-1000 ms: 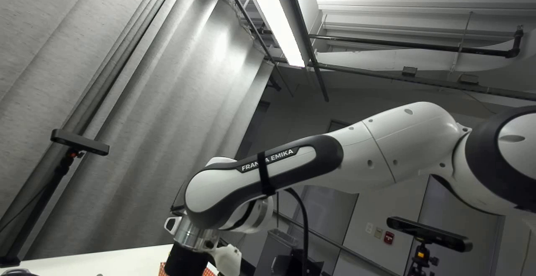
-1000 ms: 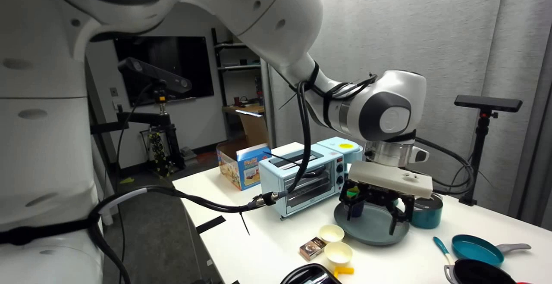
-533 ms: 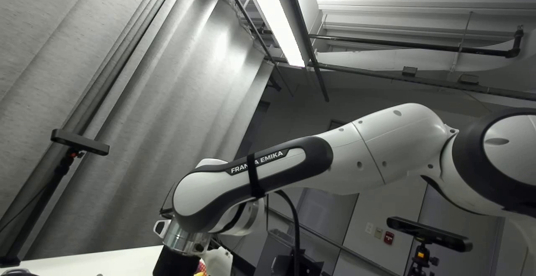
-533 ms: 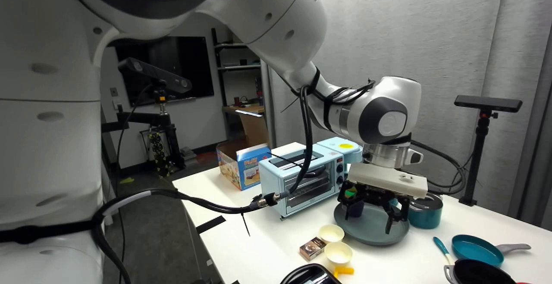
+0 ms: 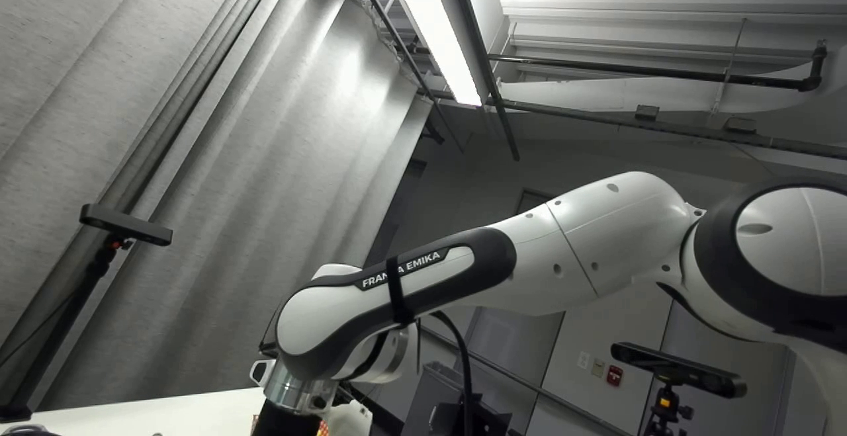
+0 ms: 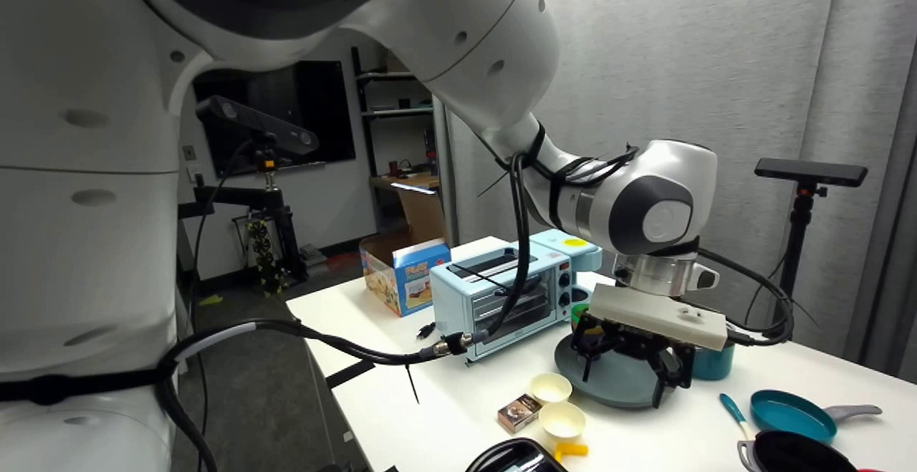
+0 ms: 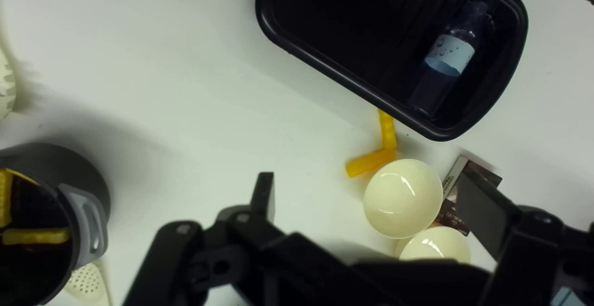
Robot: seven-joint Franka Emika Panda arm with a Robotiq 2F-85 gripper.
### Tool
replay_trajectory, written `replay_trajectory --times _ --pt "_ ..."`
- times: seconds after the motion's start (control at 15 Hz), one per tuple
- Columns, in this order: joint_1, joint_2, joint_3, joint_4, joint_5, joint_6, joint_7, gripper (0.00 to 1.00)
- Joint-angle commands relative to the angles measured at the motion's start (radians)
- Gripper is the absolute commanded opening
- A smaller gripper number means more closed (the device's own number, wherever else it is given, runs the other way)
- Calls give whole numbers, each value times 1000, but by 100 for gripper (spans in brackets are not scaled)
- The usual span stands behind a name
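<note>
A cream bowl (image 7: 403, 198) looks round and glossy.

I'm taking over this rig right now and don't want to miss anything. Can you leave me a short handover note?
Gripper: open, holding nothing, above the table.
Things: in the wrist view, two cream bowls appear between the parted jaws, down on the table, with a small box beside them. Loose yellow sticks lie between the bowls and the black tray.
Done: a bottle lies inside the tray; other yellow sticks are in the dark pot.
Left: no grasp made yet; bowls, box and loose sticks are on the table.
</note>
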Motion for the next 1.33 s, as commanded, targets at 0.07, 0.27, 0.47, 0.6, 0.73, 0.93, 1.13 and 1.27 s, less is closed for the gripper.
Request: replay_trajectory --times 0.07,0.27,0.47,0.6,0.73,0.93,1.13,1.27 --pt "-39 98 36 42 37 69 -49 100" --pt "-62 153 63 58 59 110 -75 100" --pt "-84 202 93 75 80 135 -99 100" --pt "-98 233 113 91 103 147 -109 100" --pt "-111 261 136 111 141 158 -115 100" --pt "-120 304 160 138 171 165 -120 100" --pt "-119 342 174 167 172 162 -118 100" --pt "-117 368 180 181 165 161 -114 100"
